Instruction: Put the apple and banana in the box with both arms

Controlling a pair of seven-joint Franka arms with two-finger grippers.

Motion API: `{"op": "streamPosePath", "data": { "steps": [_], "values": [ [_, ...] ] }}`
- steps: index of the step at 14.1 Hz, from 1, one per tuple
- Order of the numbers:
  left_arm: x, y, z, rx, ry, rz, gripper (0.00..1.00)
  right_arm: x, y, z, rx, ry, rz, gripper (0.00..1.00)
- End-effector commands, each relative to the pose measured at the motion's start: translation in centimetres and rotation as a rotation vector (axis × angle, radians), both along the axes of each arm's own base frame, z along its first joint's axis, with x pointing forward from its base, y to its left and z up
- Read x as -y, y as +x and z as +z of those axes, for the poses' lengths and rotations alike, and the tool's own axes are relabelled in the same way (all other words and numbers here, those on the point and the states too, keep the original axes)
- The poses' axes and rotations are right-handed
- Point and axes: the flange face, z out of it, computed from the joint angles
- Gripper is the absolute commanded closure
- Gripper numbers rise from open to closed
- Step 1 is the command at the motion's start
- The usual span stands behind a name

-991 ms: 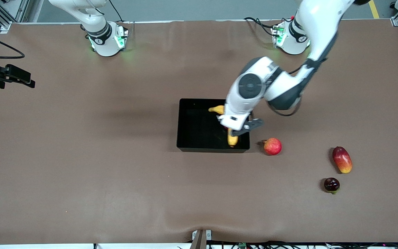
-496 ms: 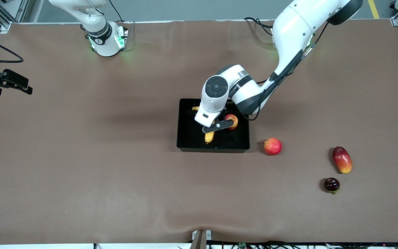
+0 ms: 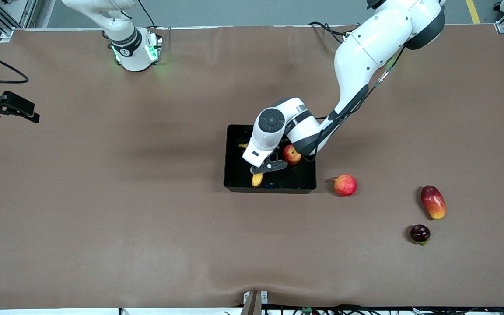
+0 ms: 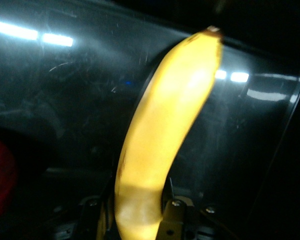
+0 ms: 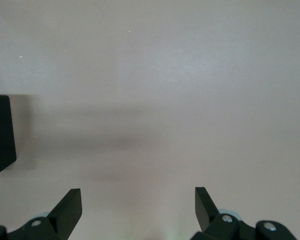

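Left hand [image 3: 264,168] is down inside the box [image 3: 234,175], fingers clamped on the banana [image 3: 257,179]. In the left wrist view the banana [image 4: 160,145] runs up from between the two fingers [image 4: 172,212], held near one end, with the glossy black floor of the box [image 4: 65,100] right under it. From the front only the banana's two yellow ends show past the hand; the rest is hidden by the wrist.

The apple [image 3: 292,154] sits in the box, toward the left arm's end of it, just beside the left arm's wrist. Can't tell if they touch.

Right hand [image 5: 137,210] is at the right arm's end of the desk [image 3: 103,197], well apart from the box, over bare desk. Fingers spread wide, nothing between them. That arm is still moving slowly. A corner of the box [image 5: 0,135] shows at the edge of its wrist view.

Outside the box, on the desk: a pinkish-red round fruit [image 3: 345,185] just beside the box wall toward the left arm's end, then a red-to-yellow oblong fruit [image 3: 433,201] well apart from it, and a small dark fruit [image 3: 420,233] near that one, nearer the front camera.
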Motion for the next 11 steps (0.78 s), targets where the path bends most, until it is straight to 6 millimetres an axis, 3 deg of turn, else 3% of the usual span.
{"op": "streamPosePath", "data": {
  "steps": [1,3,5,7,11],
  "values": [
    [-0.2,2.8,2.8,0.100,0.013,-0.004,0.00,1.7,0.1,0.3,0.008,-0.007,-0.026,0.00],
    [-1.8,5.8,7.4,0.121,0.077,0.024,0.00,1.8,0.0,0.3,0.008,-0.005,-0.029,0.00],
    [-4.8,8.1,13.5,0.109,0.154,0.043,0.00,1.8,0.1,0.2,0.008,-0.007,-0.030,0.00],
    [-10.6,11.1,21.6,0.180,0.162,0.085,0.00,2.2,0.2,0.3,0.017,-0.007,-0.036,0.00],
    [-22.9,13.6,31.5,0.169,0.181,0.097,0.00,4.4,1.1,0.4,0.087,-0.005,-0.075,0.00]
  ]
}}
